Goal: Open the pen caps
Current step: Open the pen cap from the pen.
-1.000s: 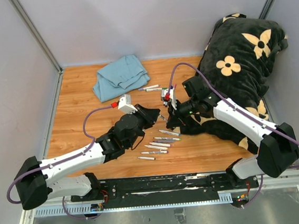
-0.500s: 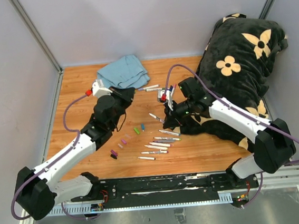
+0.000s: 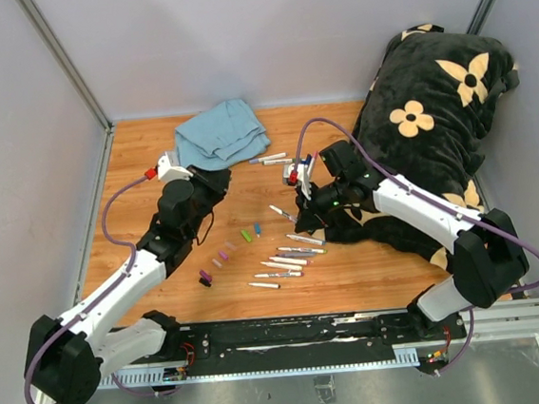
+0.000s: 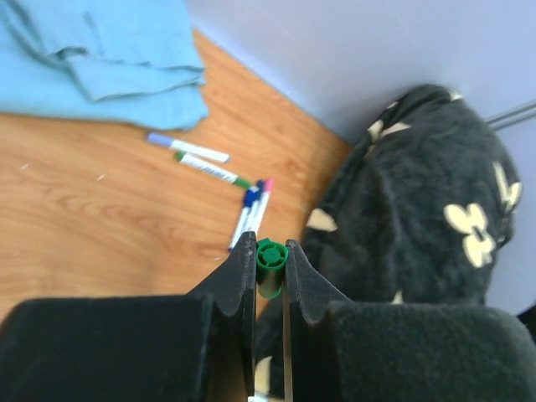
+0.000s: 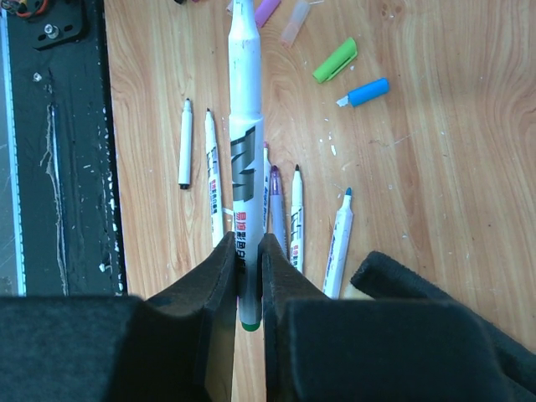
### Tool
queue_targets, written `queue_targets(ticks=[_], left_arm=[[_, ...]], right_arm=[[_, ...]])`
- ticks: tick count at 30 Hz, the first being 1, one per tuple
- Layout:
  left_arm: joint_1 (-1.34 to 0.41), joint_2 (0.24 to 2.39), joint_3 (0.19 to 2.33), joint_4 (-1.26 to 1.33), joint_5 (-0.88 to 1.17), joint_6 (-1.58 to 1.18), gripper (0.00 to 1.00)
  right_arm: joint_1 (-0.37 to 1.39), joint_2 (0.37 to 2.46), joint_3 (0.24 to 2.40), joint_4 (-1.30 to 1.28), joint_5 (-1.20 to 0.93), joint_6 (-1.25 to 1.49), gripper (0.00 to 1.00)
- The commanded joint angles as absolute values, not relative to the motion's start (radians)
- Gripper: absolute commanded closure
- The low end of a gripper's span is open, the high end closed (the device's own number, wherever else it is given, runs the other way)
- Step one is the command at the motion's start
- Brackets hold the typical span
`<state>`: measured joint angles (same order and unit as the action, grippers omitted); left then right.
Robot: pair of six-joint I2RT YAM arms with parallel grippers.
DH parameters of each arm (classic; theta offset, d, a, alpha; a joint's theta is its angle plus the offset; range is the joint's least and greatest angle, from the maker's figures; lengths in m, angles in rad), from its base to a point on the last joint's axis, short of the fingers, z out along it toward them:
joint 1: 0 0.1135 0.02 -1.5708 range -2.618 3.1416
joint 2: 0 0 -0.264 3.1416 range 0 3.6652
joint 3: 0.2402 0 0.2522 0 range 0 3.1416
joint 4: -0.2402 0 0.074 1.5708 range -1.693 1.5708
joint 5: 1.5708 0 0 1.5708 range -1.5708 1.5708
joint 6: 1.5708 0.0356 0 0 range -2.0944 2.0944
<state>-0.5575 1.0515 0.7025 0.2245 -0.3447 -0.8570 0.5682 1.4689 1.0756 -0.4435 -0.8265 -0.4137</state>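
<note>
Left gripper (image 4: 270,249) is clamped on a small green cap (image 4: 270,261), held off the wooden table (image 3: 372,273). Right gripper (image 5: 249,251) pinches an uncapped white marker (image 5: 245,126); its grey-and-red print is unreadable. At least five loose caps (image 3: 246,234) lie mid-table, and four capped pens (image 4: 251,209) near the blue cloth (image 4: 100,59).

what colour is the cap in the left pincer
Green. The cap in the left pincer shows best in the left wrist view.

The left gripper (image 3: 216,177), a second ago up against the right gripper (image 3: 300,199), now sits back beside the blue cloth (image 3: 217,132), green cap (image 4: 270,261) pinched. Its arm (image 3: 133,268) no longer covers the loose caps (image 3: 246,234).
</note>
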Motion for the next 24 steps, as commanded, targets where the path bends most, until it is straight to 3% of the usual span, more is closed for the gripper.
queue_targets(ticks=[1,9,18,24], left_arm=[[-0.494,1.046,0.607,0.206,-0.231,-0.875,1.00],[-0.347,1.163,0.507,0.272,0.000,-0.922,1.00],[-0.288,1.299,0.553,0.296,0.052,-0.922,1.00],[-0.251,1.443,0.699,0.182,0.049,-0.910,1.00]], right_arm=[[0.553,1.447,1.080,-0.469,-0.795,-0.451,0.99],[0.532,1.453,1.080,-0.474,-0.765,-0.466,0.98],[0.507,1.477,1.094,-0.484,-0.724,-0.489,0.97],[0.506,1.564,1.176,-0.530,-0.679,-0.502,0.96]])
